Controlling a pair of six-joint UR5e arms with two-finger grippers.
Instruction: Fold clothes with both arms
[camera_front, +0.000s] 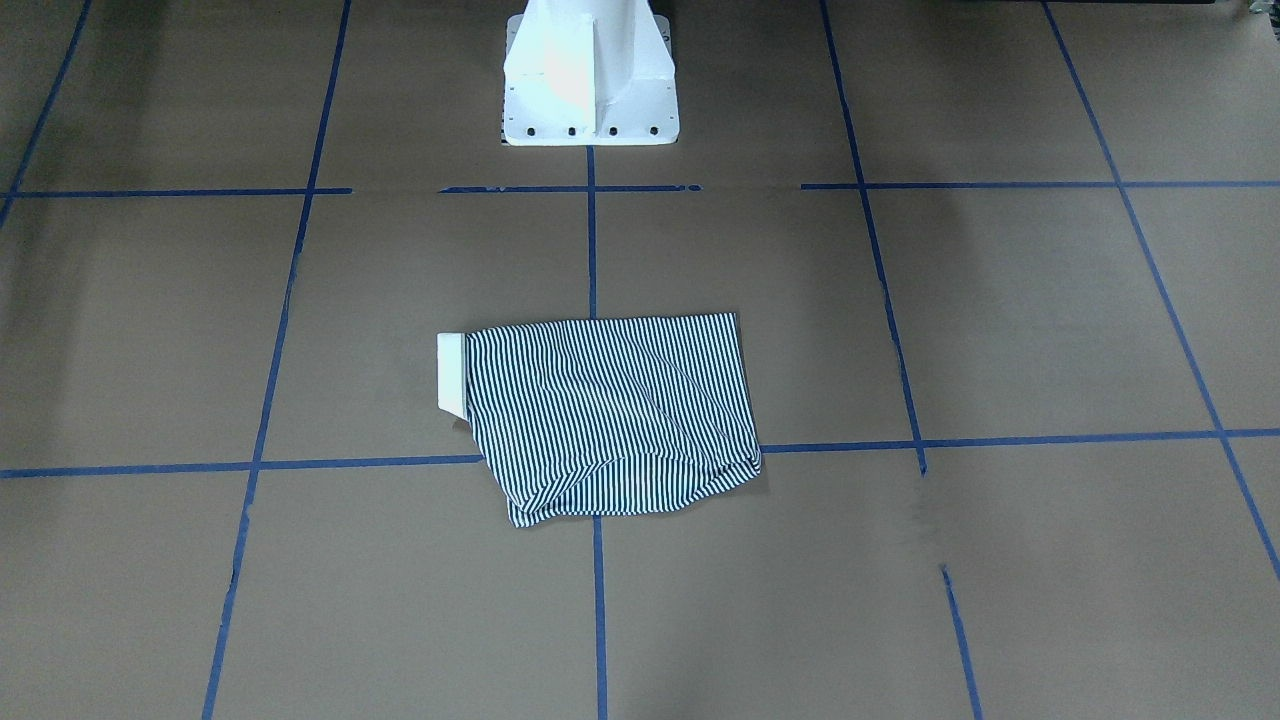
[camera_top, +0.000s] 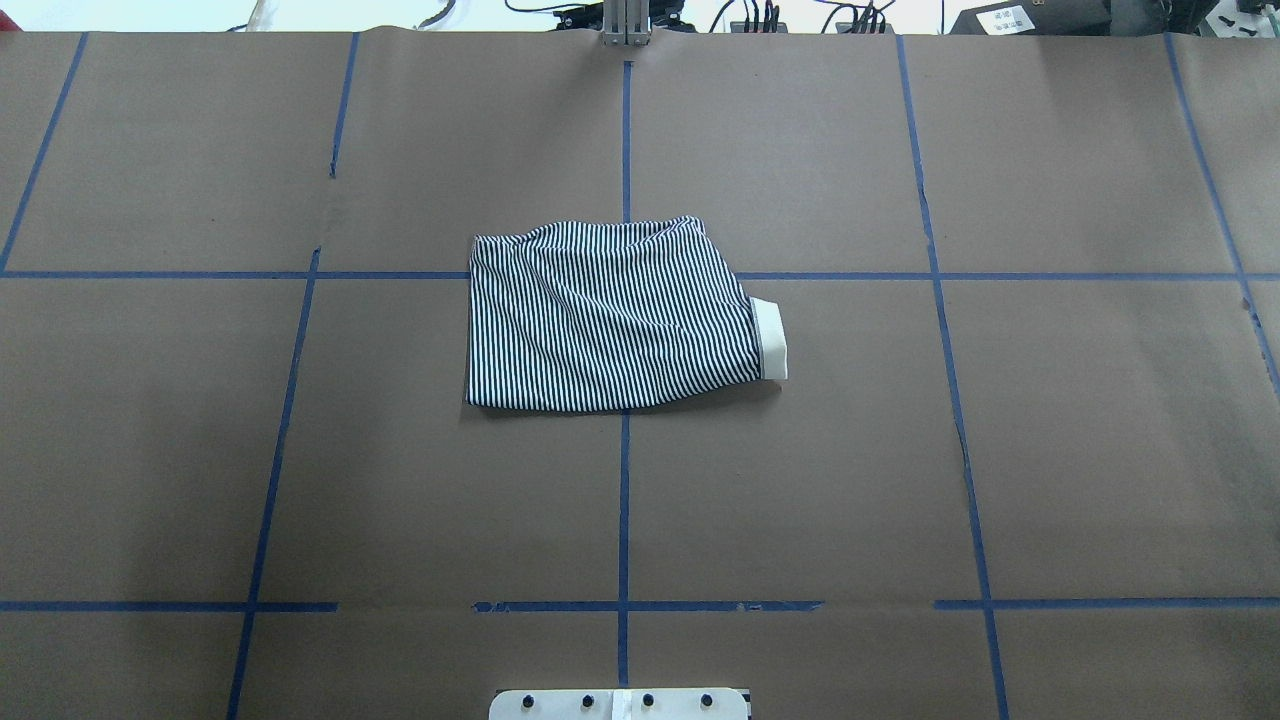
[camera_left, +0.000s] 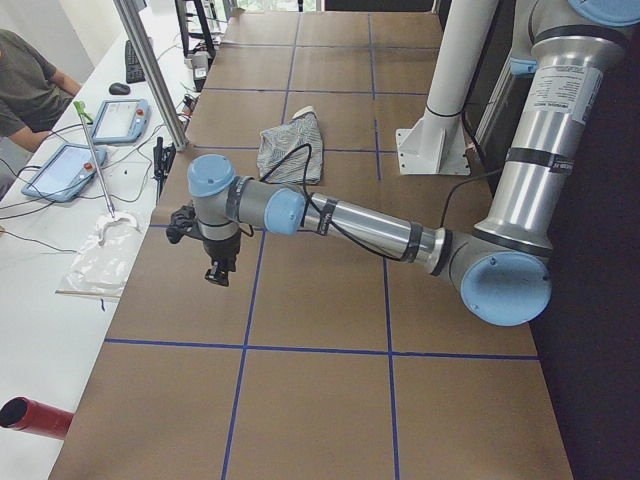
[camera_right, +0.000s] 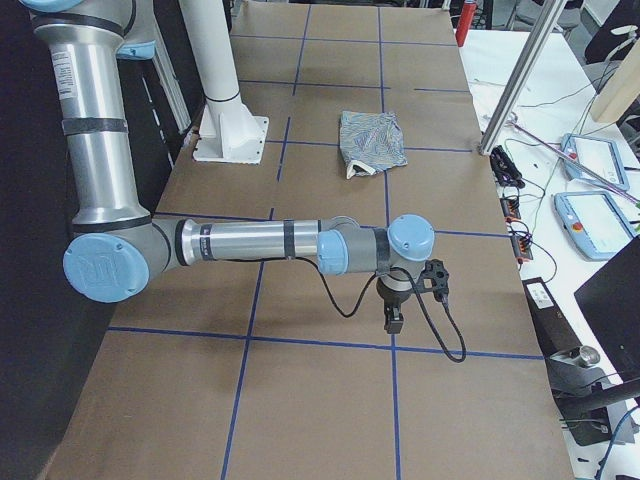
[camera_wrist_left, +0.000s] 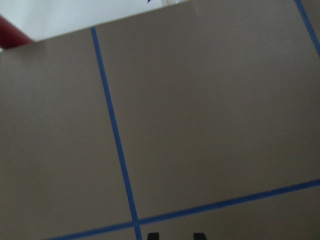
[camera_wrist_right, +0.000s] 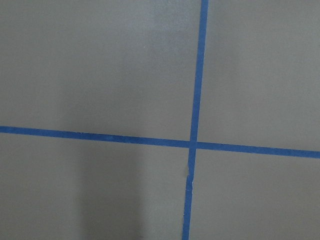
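Observation:
The striped polo shirt (camera_front: 610, 415) lies folded into a compact rectangle at the table's middle, with its cream collar (camera_front: 450, 372) sticking out of one end. It also shows in the overhead view (camera_top: 610, 320) and in both side views (camera_left: 290, 148) (camera_right: 372, 138). Neither arm touches it. My left gripper (camera_left: 218, 275) hangs high over bare table far from the shirt; its two fingertips (camera_wrist_left: 200, 235) stand apart with nothing between them. My right gripper (camera_right: 393, 322) points down over bare table at the other end; I cannot tell whether it is open or shut.
The white pedestal base (camera_front: 590, 90) stands behind the shirt. Blue tape lines (camera_top: 625, 500) grid the brown table. A side bench holds tablets (camera_left: 120, 120), a plastic bag (camera_left: 100, 260) and cables. A red cylinder (camera_left: 35, 415) lies near the table's corner. A person (camera_left: 30, 85) sits by the bench.

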